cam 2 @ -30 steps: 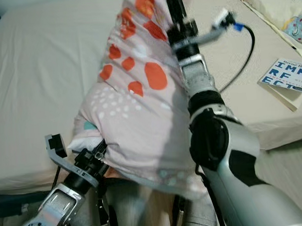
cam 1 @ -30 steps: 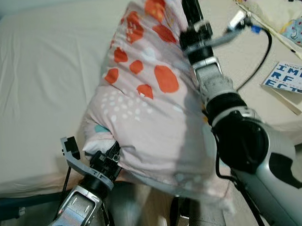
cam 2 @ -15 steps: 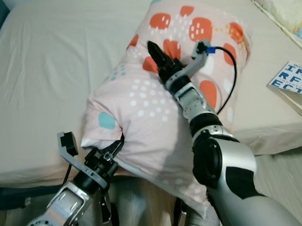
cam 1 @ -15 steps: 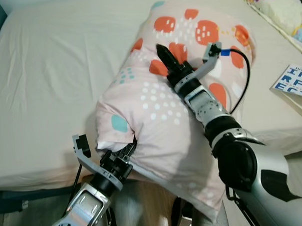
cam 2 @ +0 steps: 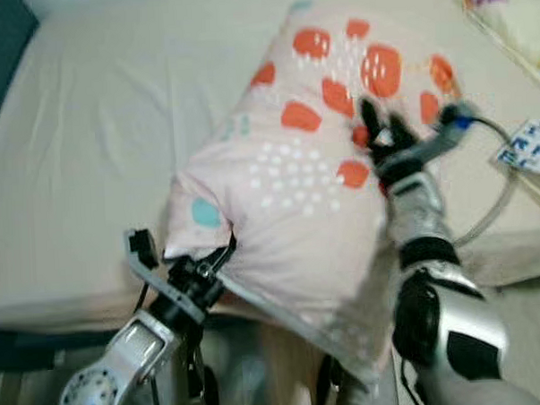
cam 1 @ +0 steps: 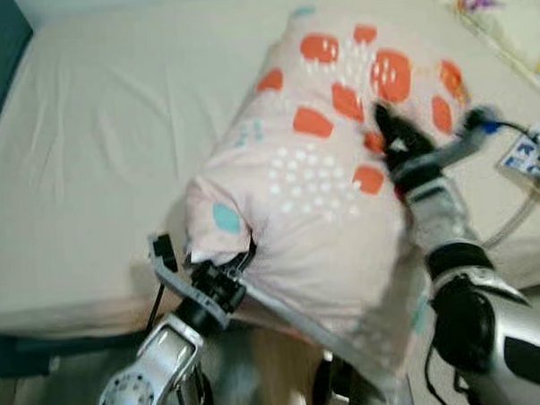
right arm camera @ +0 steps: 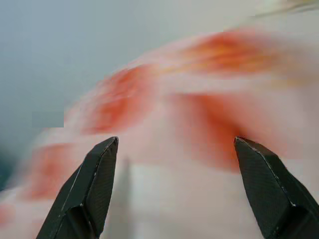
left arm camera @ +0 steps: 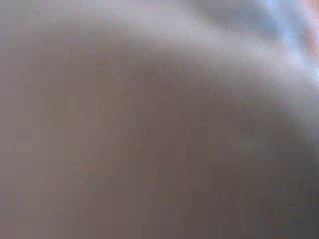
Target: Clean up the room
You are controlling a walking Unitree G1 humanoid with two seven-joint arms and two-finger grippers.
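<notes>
The pillow (cam 1: 331, 173) is taking up the near middle of the bed (cam 1: 98, 156), blocking any straight reach forward. The right gripper (right arm camera: 174, 184) is pointing at it with fingers spread; the left gripper (cam 1: 233, 271) is holding its near corner. Bare sheet is lying open to the left. A booklet (cam 1: 530, 153) is sitting at the right edge.
</notes>
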